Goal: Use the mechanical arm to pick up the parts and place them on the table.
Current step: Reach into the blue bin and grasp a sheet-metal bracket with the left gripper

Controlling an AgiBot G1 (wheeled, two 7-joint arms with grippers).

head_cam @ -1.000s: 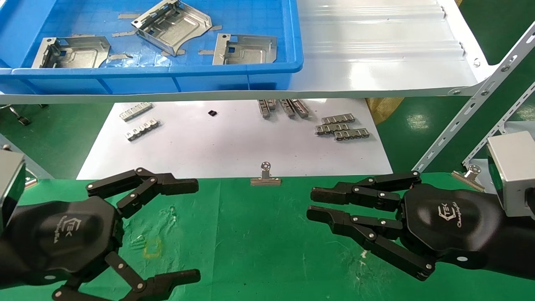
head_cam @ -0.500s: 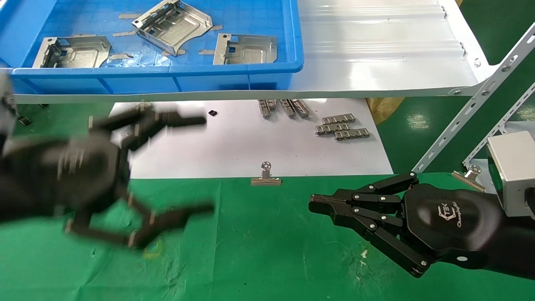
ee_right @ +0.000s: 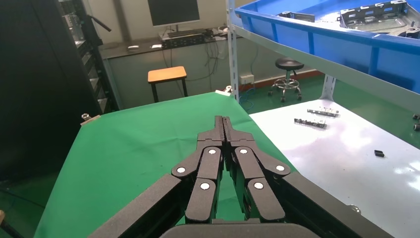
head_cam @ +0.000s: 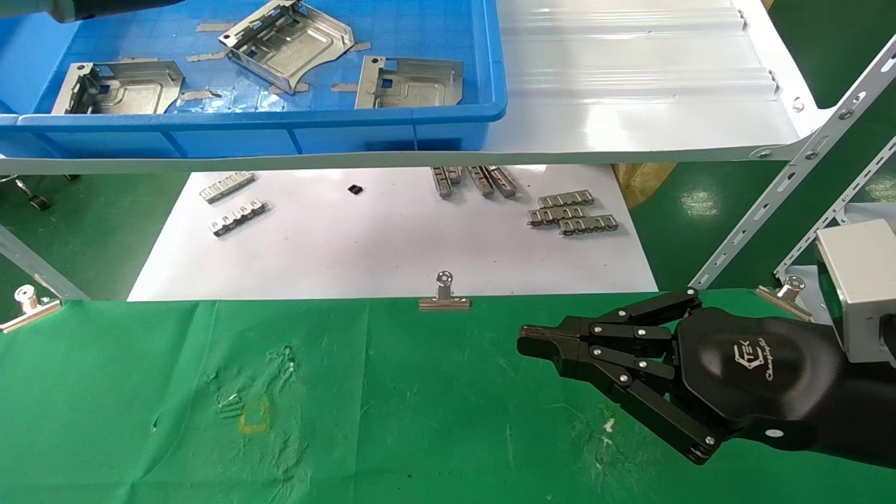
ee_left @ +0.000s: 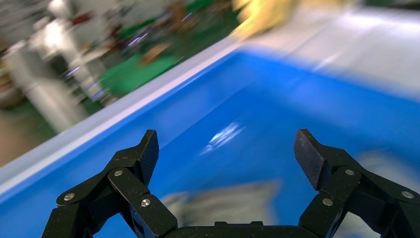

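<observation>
Three silver parts lie in the blue bin: one at the left point(head_cam: 122, 87), one tilted at the back point(head_cam: 290, 42), one at the right point(head_cam: 413, 82). Only a dark bit of my left arm point(head_cam: 98, 5) shows at the head view's top left corner, above the bin. In the left wrist view the left gripper point(ee_left: 228, 148) hangs open over the bin floor, with a blurred silver part point(ee_left: 223, 203) below its palm. My right gripper point(head_cam: 528, 341) rests shut and empty low over the green table point(head_cam: 420, 420) at the right; its fingers point(ee_right: 218, 130) are pressed together.
The blue bin point(head_cam: 280, 115) stands on a glossy white shelf point(head_cam: 630, 91). Below it a white paper sheet point(head_cam: 392, 252) carries small grey toothed strips point(head_cam: 574, 213). Binder clips point(head_cam: 444, 294) sit at the cloth's edge. A slanted perforated shelf strut point(head_cam: 770, 210) stands at the right.
My left arm lifted off the cloth and swung up and away to the bin, still open. The right gripper's fingers closed and it has since stayed still.
</observation>
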